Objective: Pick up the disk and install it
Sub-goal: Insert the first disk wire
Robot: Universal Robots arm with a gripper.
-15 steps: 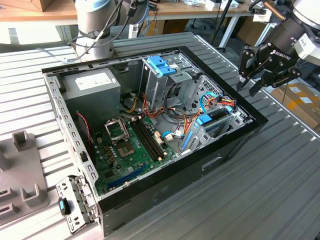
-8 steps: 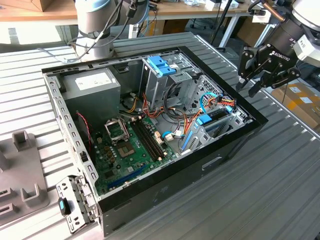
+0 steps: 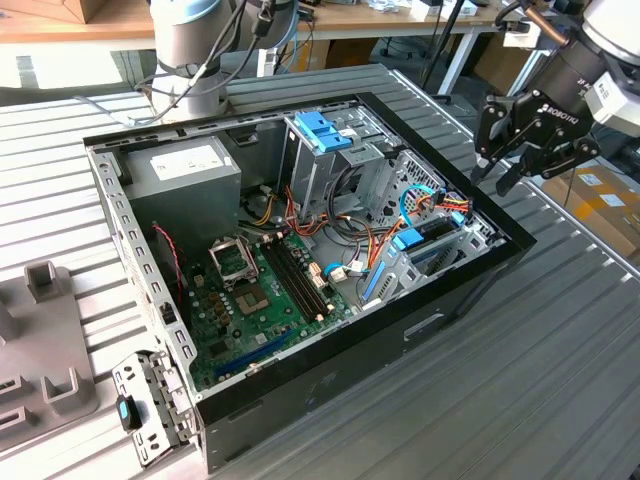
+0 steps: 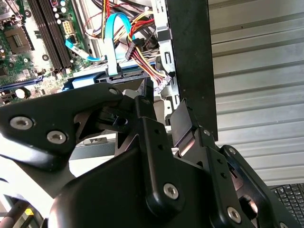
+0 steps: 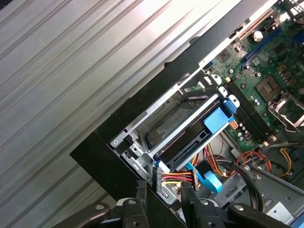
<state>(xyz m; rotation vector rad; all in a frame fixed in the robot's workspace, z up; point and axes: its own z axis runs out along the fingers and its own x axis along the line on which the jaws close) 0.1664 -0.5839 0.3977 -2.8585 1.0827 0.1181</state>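
Where the open computer case (image 3: pixel 330 370) lies nearest in the exterior view, its green motherboard (image 3: pixel 250 300) shows. Farther back, toward the exterior view's right, the disk (image 3: pixel 435 252) sits in the corner bay, blue plastic along its edge and cables just beside it. Beyond it the gripper (image 3: pixel 490 180) hangs over the case's edge, jaws apart and empty. Farthest stands the blue-handled drive cage (image 3: pixel 325 135).
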